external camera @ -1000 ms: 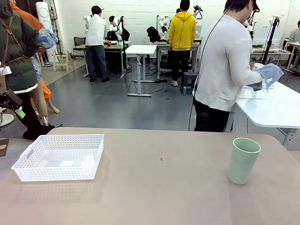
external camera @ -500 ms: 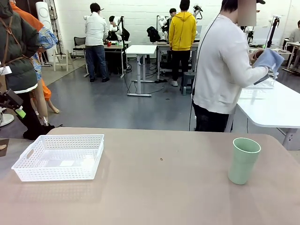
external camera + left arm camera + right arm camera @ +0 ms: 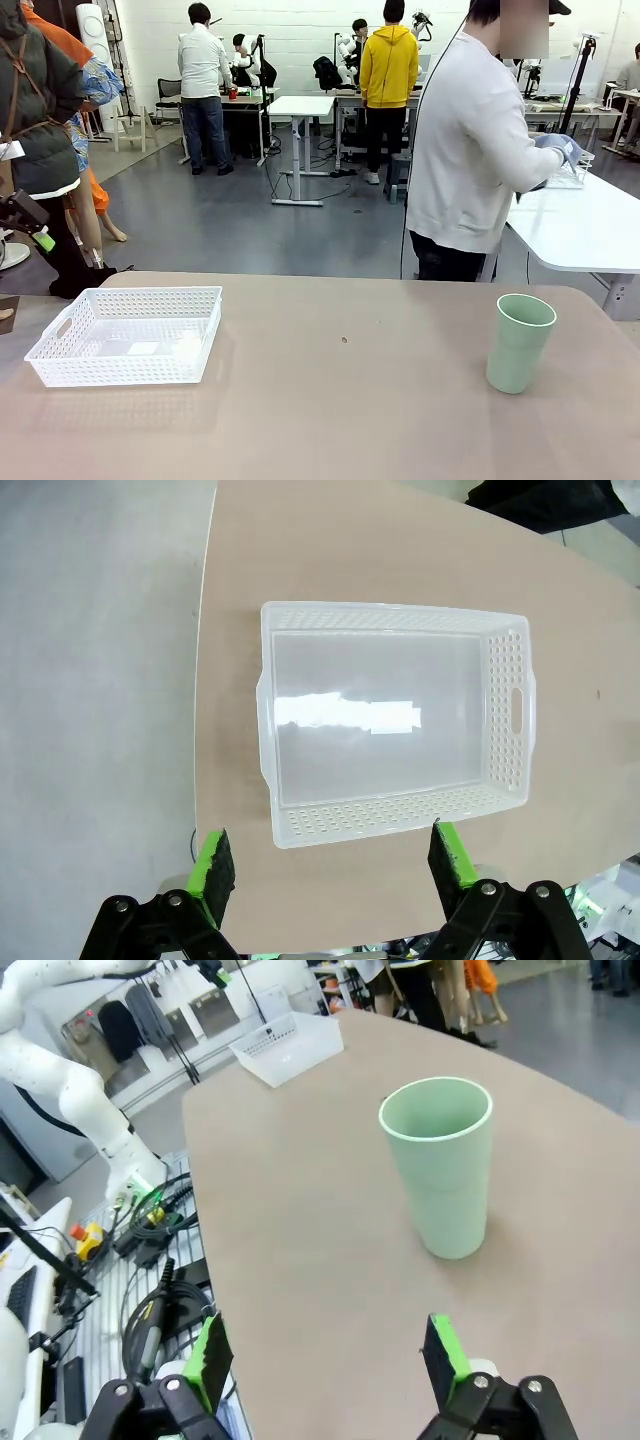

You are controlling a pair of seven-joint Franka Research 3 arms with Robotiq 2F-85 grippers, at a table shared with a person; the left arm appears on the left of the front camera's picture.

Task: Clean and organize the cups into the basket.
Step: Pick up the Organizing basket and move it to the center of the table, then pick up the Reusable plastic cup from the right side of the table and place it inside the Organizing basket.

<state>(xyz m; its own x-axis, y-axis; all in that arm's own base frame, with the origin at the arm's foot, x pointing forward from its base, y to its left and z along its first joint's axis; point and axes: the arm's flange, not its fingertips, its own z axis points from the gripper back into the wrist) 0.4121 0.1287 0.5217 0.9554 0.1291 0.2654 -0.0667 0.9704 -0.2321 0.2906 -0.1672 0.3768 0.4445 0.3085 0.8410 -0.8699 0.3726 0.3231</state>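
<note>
A pale mint green cup (image 3: 519, 343) stands upright at the table's right side, and in the right wrist view this cup (image 3: 442, 1165) is ahead of my right gripper (image 3: 326, 1335). That gripper is open, hangs apart from the cup and holds nothing. The white lattice basket (image 3: 125, 335) sits at the left, with nothing in it. My left gripper (image 3: 330, 836) hovers open above the basket (image 3: 505, 695), looking down into it. The far basket (image 3: 288, 1048) also shows past the cup.
A person in a light grey top (image 3: 470, 150) stands beyond the table's far right edge, turned toward a neighbouring white table (image 3: 590, 230), with a blue cloth in hand (image 3: 560, 148). Bare tabletop (image 3: 340, 400) lies between basket and cup.
The person has lowered the blue cloth toward the white table. The cup, the basket and both grippers have stayed put.
</note>
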